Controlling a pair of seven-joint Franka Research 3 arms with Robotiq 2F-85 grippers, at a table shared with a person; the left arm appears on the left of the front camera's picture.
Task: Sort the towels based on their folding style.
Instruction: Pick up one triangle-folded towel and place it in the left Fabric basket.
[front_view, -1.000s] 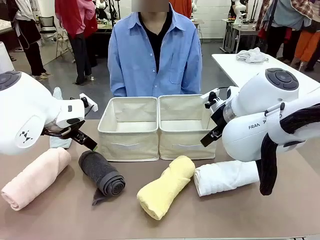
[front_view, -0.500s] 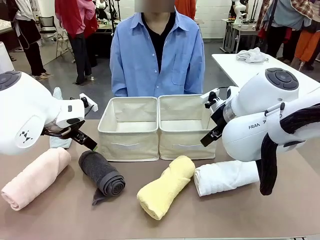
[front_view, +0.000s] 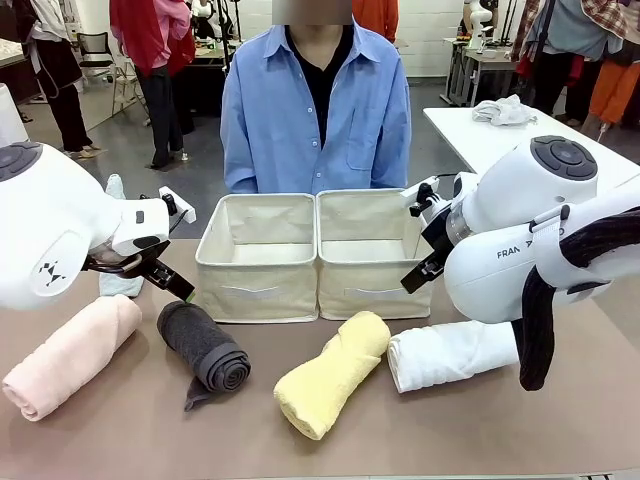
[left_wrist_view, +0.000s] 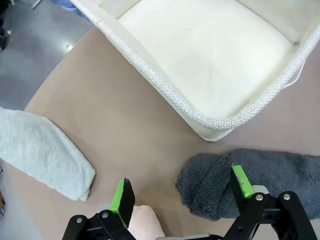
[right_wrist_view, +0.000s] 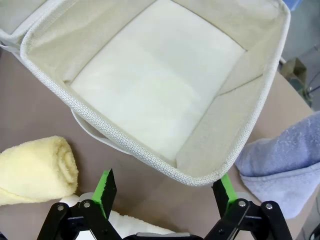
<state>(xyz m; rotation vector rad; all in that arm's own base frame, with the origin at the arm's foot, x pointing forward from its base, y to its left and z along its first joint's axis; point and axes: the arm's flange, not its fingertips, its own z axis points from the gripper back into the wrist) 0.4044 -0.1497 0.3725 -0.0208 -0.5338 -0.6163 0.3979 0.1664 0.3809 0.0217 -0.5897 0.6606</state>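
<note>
The jaws of both grippers stand apart with nothing between them: the left gripper (front_view: 170, 283) hangs above the near-left corner of the left fabric bin (front_view: 258, 292), over the far end of the dark grey roll (front_view: 205, 345), and the right gripper (front_view: 415, 278) hangs by the right bin (front_view: 365, 296), its pads spread over that bin's near wall in the right wrist view. Compared with half a second ago neither arm has shifted and no towel has moved; the only change is that the person (front_view: 315, 110) behind the bins has leaned slightly toward picture right. Four rolls lie in a row on the counter (front_view: 450, 430) in front of the bins. The pink roll (front_view: 70, 355) runs diagonally from near-left to far-right. The dark grey roll slants the other way, its spiral end turned toward the camera and a loose flap trailing at the near end. The yellow roll (front_view: 330, 375) slants from near-left to far-right, its far end near the right bin. The white roll (front_view: 450, 352) lies almost crosswise, its right end hidden behind the right arm. The sage-green fold (left_wrist_view: 42, 152) stands upright left of the left bin, and the lavender-blue fold (right_wrist_view: 285, 160) lies just beside the right bin's outer wall.
</note>
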